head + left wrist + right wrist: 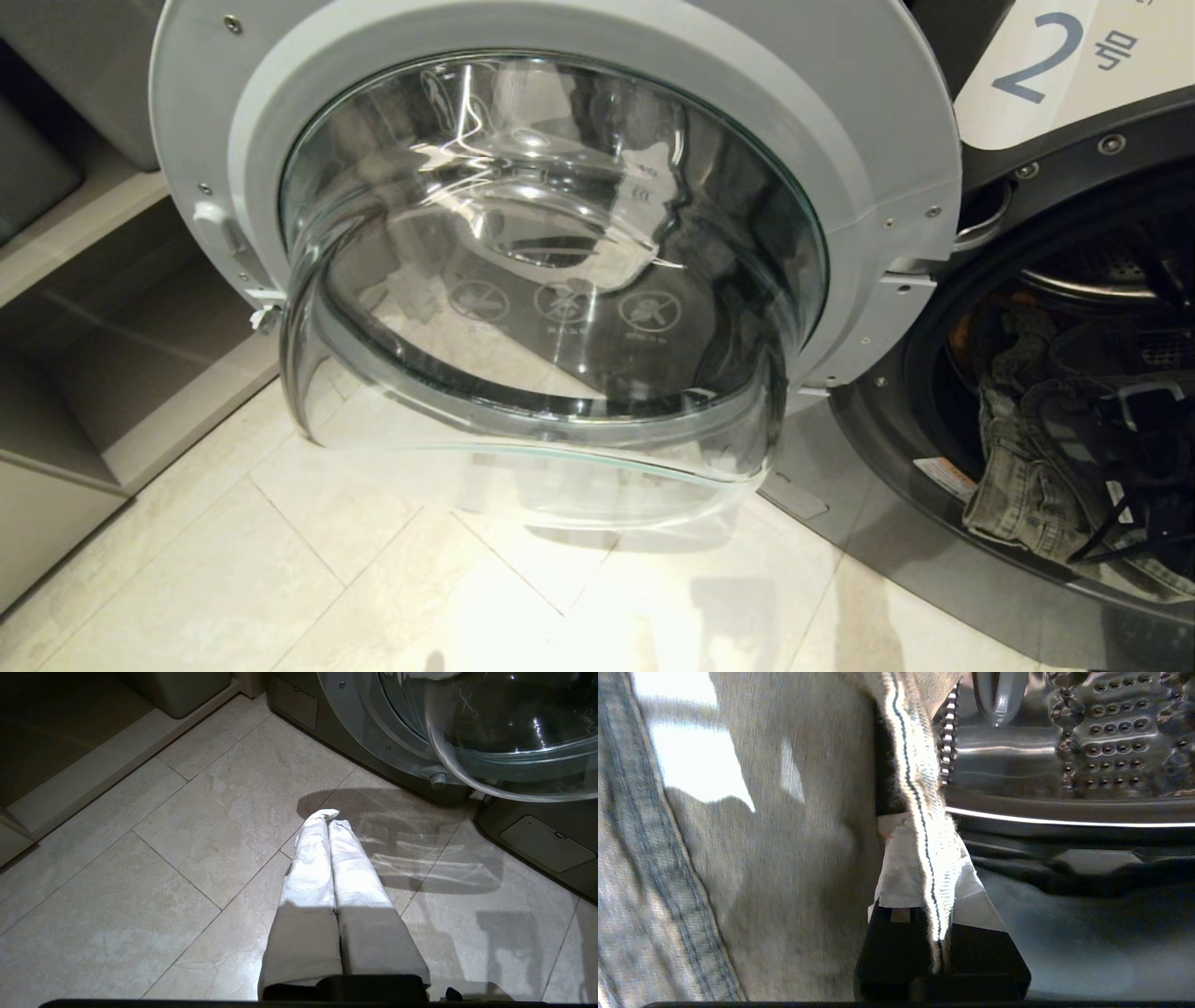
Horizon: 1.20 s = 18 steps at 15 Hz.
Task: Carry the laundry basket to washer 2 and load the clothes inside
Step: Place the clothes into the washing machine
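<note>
Here your left end effector (pixel 328 817) hangs pinched closed and empty over the floor tiles (pixel 140 896). Your right end effector (pixel 924 877) is clamped on the grey-green denim piece (pixel 1027 476), draped over washer 2's (pixel 1055 65) opening, door (pixel 551 271) swung wide.

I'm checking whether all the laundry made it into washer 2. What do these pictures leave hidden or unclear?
- Laundry basket: in no view.
- Yellow and pink-red garments: not visible; in the head view the drum is dark and cut off by the right edge.
- Denim piece: hangs over the door opening; its far end is cut off there.
- Right hand: shut on the denim's seam, which hides its fingertips in the right wrist view.
</note>
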Available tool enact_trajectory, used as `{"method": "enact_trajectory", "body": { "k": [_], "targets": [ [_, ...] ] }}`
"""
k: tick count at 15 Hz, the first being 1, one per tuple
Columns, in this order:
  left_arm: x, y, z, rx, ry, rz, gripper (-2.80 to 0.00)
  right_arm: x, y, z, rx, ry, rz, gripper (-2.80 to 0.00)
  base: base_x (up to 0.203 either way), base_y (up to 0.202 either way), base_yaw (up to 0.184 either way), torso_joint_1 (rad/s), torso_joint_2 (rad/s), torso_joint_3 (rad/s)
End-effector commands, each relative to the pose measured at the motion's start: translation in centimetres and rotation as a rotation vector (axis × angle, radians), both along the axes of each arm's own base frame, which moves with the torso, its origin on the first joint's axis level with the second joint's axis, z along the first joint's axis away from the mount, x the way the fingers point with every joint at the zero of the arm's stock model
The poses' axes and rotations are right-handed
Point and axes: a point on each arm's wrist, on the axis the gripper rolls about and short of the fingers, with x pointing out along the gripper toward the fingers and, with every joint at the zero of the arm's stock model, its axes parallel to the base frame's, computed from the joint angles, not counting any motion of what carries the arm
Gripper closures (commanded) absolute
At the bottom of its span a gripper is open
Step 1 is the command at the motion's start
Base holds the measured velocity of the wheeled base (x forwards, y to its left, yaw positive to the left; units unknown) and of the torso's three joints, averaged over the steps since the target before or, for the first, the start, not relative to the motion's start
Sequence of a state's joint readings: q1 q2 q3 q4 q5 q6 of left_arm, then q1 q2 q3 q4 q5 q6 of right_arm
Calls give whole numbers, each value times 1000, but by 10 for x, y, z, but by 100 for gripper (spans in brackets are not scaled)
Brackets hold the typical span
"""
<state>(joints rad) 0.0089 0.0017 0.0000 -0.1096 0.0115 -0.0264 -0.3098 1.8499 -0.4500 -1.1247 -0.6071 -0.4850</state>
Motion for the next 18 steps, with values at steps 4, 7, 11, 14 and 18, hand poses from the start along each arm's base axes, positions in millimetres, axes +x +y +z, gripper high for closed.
{"method": "enact_trajectory", "body": {
  "k": [4, 7, 11, 14, 18],
  "targets": [
    [3, 0, -11, -1, 40, 0, 0, 38, -10, 48, -39, -272, -5, 0, 0, 0, 0, 0, 0, 0],
    [3, 0, -11, 0, 39, 0, 0, 68, -11, 99, -113, -498, 24, 0, 0, 0, 0, 0, 0, 0],
    [3, 0, -11, -2, 39, 1, 0, 89, -8, 160, -224, -691, 53, 0, 0, 0, 0, 0, 0, 0],
    [3, 0, -11, -1, 39, 1, 0, 96, -3, 194, -337, -740, 124, 0, 0, 0, 0, 0, 0, 0],
    [3, 0, -11, 0, 39, 1, 0, 93, -1, 185, -376, -732, 180, 0, 0, 0, 0, 0, 0, 0]
  ]
}}
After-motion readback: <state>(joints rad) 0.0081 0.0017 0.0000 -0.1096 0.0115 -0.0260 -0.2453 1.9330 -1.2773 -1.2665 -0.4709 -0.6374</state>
